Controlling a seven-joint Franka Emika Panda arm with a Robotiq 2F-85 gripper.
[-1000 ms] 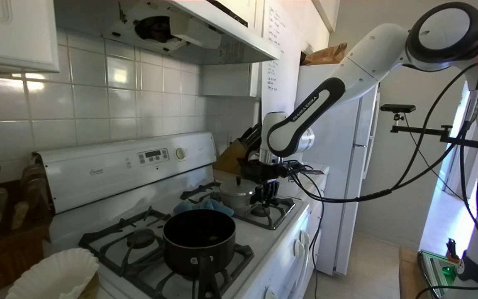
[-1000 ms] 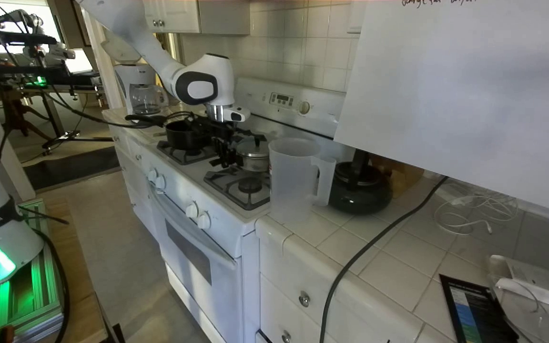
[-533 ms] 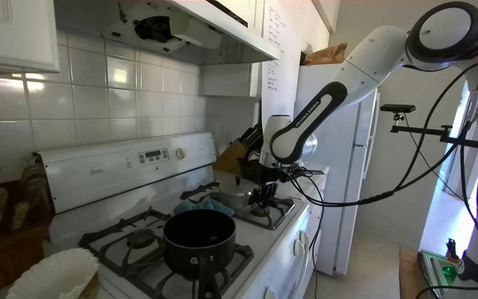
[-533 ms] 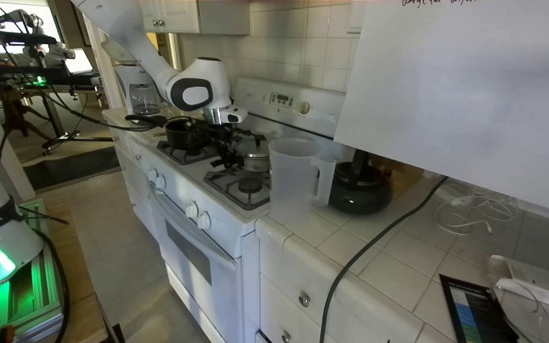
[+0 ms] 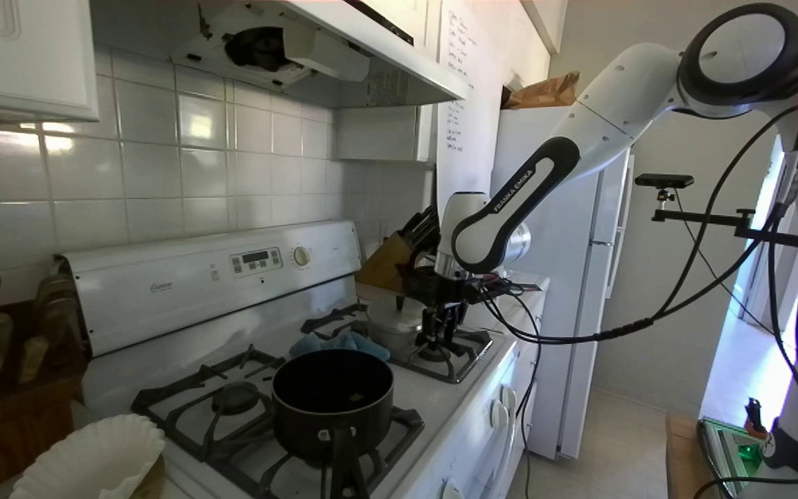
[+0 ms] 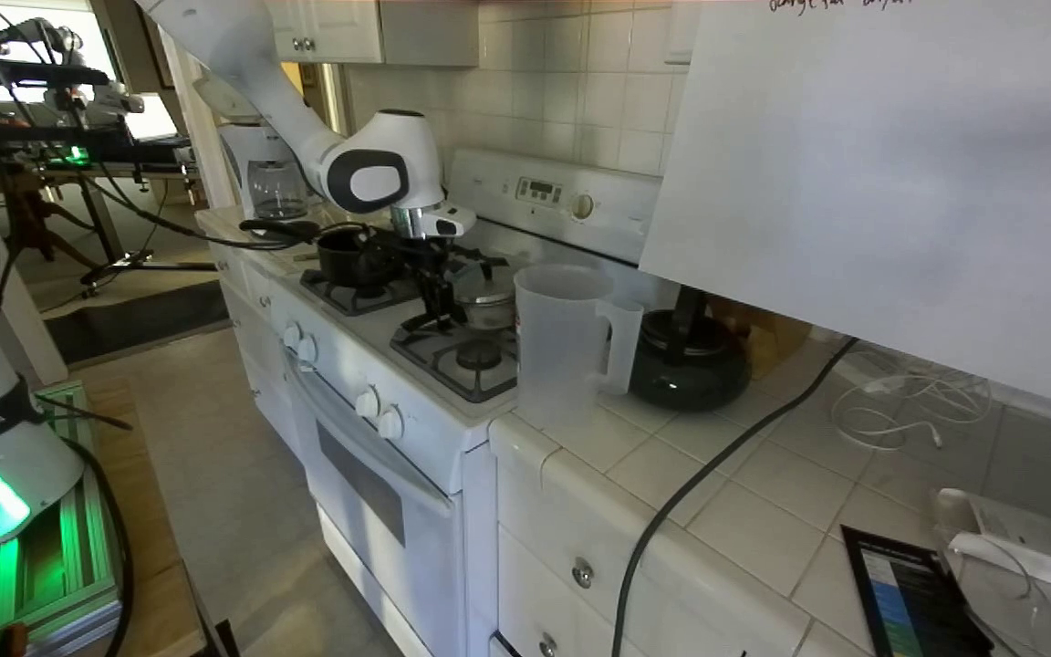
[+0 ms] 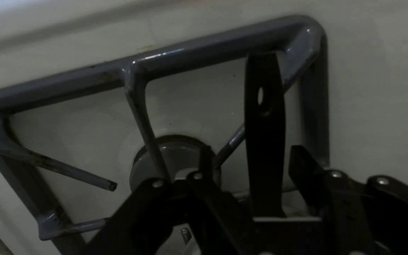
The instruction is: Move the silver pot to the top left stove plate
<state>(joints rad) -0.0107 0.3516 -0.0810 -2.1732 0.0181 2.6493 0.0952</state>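
Surrounding items — landmark: translucent jug (image 6: 555,365)
Dark kettle (image 6: 690,365): just beside jug — black printed card (image 6: 916,598): well apart from jug.

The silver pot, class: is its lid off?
No: in an exterior view, the lid, with its dark knob on top, sits on the silver pot.

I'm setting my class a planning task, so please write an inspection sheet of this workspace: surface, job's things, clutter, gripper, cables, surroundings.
Surface: white range with dark grates.
Job's things: silver pot, lidded, toward the range's rear right; not yet on the top left plate.
Clutter: black pot at front left; blue cloth near the silver pot; pitcher and kettle on the counter.
Gripper: open, straddling a dark handle, apparently the silver pot's; contact unclear.
Cables: arm cables hang in a loop; black cord crosses the counter.
Surroundings: tiled wall, hood, fridge.
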